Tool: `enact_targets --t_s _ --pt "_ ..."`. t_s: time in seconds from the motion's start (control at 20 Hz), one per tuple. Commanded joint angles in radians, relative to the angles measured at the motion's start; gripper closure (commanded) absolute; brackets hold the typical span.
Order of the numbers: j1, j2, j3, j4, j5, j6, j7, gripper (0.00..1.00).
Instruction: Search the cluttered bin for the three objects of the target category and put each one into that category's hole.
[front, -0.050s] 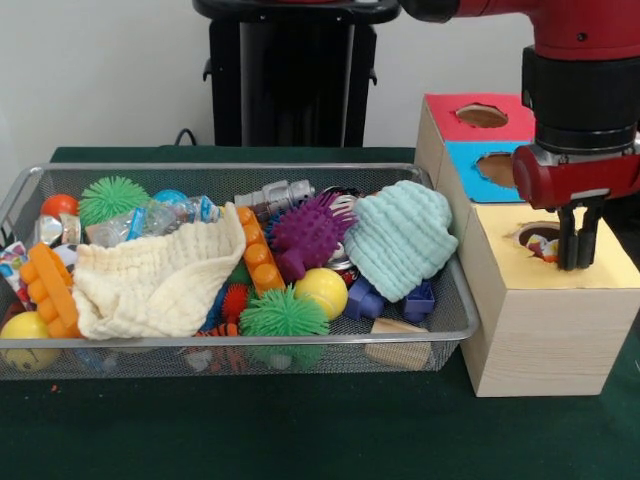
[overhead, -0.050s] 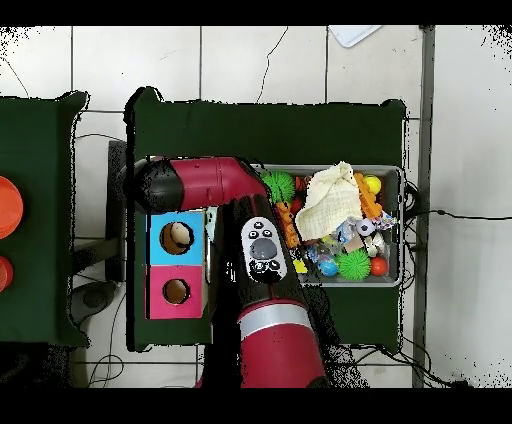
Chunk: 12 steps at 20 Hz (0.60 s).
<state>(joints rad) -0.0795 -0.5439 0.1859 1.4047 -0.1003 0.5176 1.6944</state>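
Gripper (front, -0.050s: 578, 262) over yellow hole (front, -0.050s: 540, 240), right of frame, fingers near-closed, apparently empty. Lift straight before returning to wire bin (front, -0.050s: 455, 300).

Your red and black Sawyer arm (front, -0.050s: 580, 90) comes down at the right side of the front view, wrist vertical, its red cuff above the black two-fingered gripper (front, -0.050s: 577, 262). The fingers (front, -0.050s: 567, 240) point straight down and stand close together, with only a narrow gap between them. From overhead you see the arm (overhead, -0.050s: 275, 320) run up from the base, then bend sharply sideways at the elbow; the gripper itself is hidden beneath it there.
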Motion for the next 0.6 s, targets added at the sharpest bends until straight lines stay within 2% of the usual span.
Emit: enact_targets --t_s 0.05,0.6 --pt "0.003 0.119 -0.063 0.011 -0.01 0.005 0.177 1.0" --pt "0.027 0.134 -0.108 0.013 0.006 0.062 0.176 1.0"
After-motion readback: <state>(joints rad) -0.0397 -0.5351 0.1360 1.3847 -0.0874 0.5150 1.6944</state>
